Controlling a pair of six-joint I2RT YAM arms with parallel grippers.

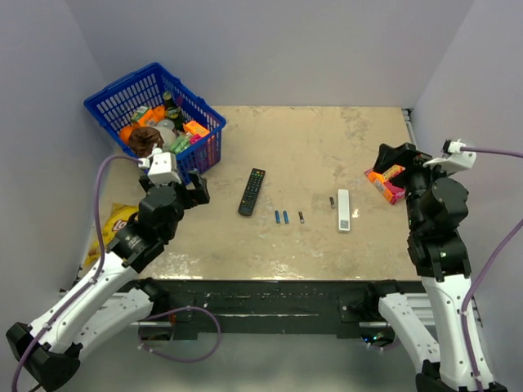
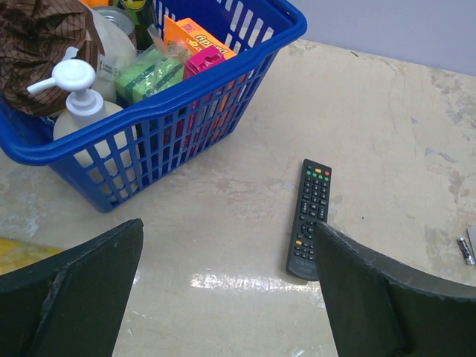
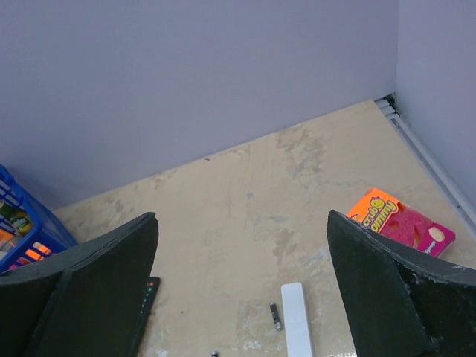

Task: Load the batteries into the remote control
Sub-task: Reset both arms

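Top external view: remote control [image 1: 344, 211] and batteries [image 1: 278, 217] lie on the table [image 1: 327, 139].
Left fingers [image 2: 82, 290] and right fingers [image 3: 89, 282] are wide, holding nothing; batteries lie toward the near edge, between remote control and black remote [image 1: 252, 191].

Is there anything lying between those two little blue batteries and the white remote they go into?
Only other batteries: one dark battery lies between the blue batteries and the white remote, and a second dark battery sits just left of the remote. The black remote lies on the other side.
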